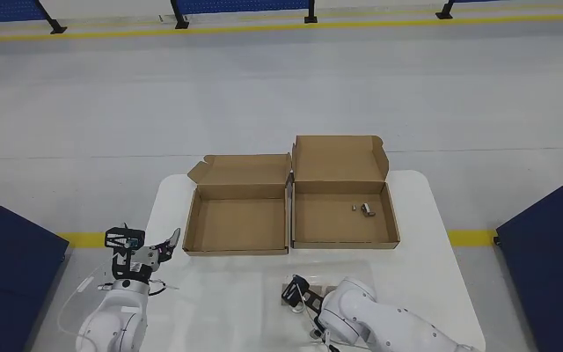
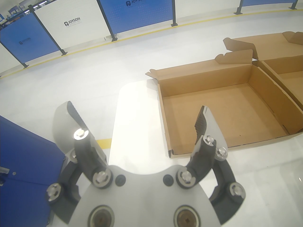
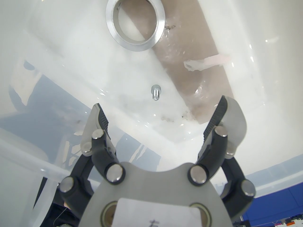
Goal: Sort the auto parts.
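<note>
In the top view, two open cardboard boxes sit mid-frame; the right box (image 1: 388,189) holds a few small parts (image 1: 362,209) right of centre. In the left wrist view, your left gripper (image 2: 136,107) hangs spread apart beside the left box (image 2: 227,109). In the right wrist view, your right gripper (image 3: 160,102) gapes just short of a small bolt (image 3: 155,93), with a metal ring (image 3: 135,16) well beyond. Centre the bolt between the pads, then close gently; it looks likely to roll.

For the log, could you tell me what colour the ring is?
The ring is silvery metal; right wrist view.
</note>
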Robot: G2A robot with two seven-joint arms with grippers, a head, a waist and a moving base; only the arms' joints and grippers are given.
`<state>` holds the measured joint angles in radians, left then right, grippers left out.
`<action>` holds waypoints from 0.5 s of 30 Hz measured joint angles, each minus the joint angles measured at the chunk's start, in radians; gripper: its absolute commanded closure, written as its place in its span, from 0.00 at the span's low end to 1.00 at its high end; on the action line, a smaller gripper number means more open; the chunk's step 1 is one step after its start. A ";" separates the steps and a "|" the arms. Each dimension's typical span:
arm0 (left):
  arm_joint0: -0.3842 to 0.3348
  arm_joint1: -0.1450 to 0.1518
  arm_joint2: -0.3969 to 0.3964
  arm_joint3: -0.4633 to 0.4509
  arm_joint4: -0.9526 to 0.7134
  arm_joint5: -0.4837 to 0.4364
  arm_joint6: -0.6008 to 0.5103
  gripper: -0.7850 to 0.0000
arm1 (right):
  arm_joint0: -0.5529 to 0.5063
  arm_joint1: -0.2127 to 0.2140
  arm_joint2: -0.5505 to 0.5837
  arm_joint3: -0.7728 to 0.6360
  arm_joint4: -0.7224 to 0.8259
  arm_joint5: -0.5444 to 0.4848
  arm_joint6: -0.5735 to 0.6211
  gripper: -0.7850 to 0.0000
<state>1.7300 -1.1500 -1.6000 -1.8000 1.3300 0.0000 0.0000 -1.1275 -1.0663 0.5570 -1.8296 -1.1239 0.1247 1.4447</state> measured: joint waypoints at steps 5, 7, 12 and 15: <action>0.000 0.000 0.000 0.000 0.000 0.000 0.000 0.00 | -0.016 -0.003 0.000 0.002 -0.018 -0.018 -0.020 0.40; 0.000 0.000 0.000 0.000 0.000 0.000 0.000 0.00 | -0.019 -0.005 0.003 0.001 -0.019 -0.022 -0.022 0.51; 0.000 0.000 0.000 0.000 0.000 0.000 0.000 0.00 | -0.026 -0.010 0.011 0.000 -0.022 -0.028 -0.021 0.55; 0.000 0.000 0.000 0.000 0.000 0.000 0.000 0.00 | -0.031 -0.012 0.015 0.000 -0.026 -0.031 -0.020 0.55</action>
<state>1.7300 -1.1500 -1.6000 -1.8000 1.3300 0.0000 0.0000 -1.1588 -1.0783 0.5717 -1.8292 -1.1500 0.0940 1.4247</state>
